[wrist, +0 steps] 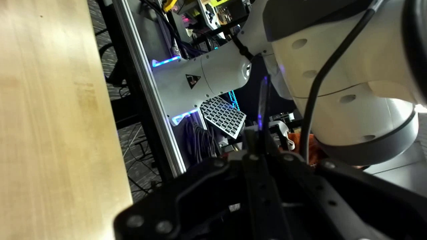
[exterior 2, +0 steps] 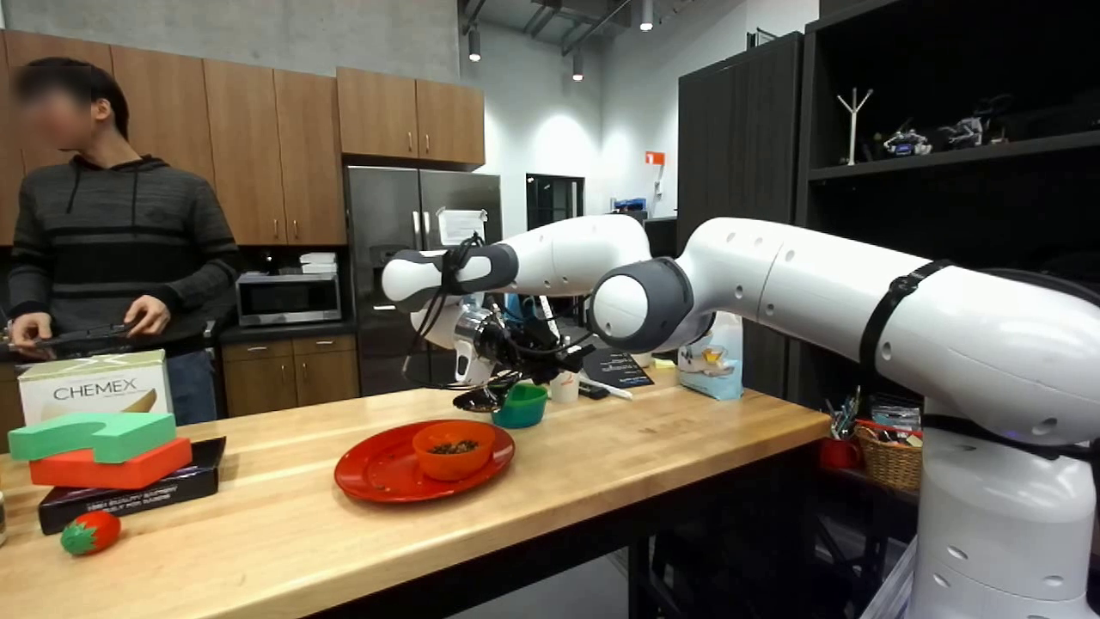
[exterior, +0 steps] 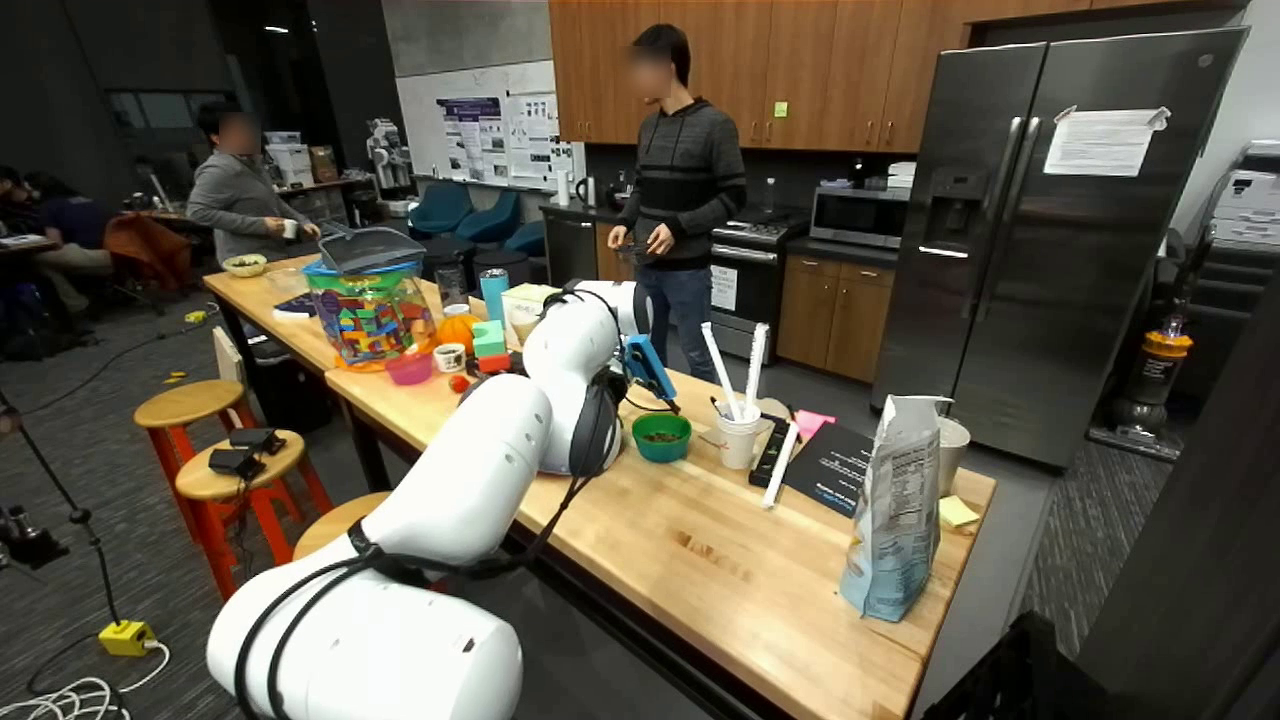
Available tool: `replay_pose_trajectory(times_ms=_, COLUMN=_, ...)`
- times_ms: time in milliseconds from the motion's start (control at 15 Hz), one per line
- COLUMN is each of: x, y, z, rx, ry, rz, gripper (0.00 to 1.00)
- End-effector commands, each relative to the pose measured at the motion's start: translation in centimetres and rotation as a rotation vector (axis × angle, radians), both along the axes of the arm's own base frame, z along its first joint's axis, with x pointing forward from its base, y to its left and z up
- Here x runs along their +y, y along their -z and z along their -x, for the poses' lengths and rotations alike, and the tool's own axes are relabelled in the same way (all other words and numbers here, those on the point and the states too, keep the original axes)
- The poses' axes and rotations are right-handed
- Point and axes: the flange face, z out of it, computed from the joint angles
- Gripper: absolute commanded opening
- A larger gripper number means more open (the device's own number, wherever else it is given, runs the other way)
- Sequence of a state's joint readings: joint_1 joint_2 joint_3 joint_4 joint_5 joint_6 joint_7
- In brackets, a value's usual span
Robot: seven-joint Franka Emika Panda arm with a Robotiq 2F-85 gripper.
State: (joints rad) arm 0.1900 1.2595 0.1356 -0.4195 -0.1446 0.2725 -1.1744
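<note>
Black jointed pincer (exterior 2: 586,352) was pressed together, nr round green plastic bowl (exterior: 660,453), just below frame ctr; round orange plastic bowl (exterior 2: 453,468) sat on red plate (exterior 2: 368,471), prob. to catch spills.

In an exterior view, the camera looks down from behind the white arm (exterior: 460,480), along the bench (exterior: 720,580). In an exterior view, the camera faces across from just above bench height toward wooden cabinets (exterior 2: 245,146). Both exterior views share the fridge (exterior: 1050,280), a standing person (exterior: 690,185) and a green bowl (exterior 2: 519,411). The wrist view, close-up and tilted, looks past the jaws toward the arm's base (wrist: 186,88).
</note>
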Motion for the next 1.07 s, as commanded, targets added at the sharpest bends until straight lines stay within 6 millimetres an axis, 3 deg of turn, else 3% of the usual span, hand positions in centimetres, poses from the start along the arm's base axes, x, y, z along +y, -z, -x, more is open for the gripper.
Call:
replay_pose_trajectory(times_ms=0, x=-0.8, y=-0.2, z=0.1, rx=0.044, ry=0.038, rz=-0.056, gripper=0.01)
replay_pose_trajectory(times_ms=267, x=-1.2, y=0.1, z=-0.1, rx=0.032, ry=0.05, rz=-0.074, gripper=0.01)
replay_pose_trajectory(times_ms=1000, x=0.5, y=0.3, z=-3.3, rx=-0.297, ry=-0.137, rz=0.059, gripper=0.01)
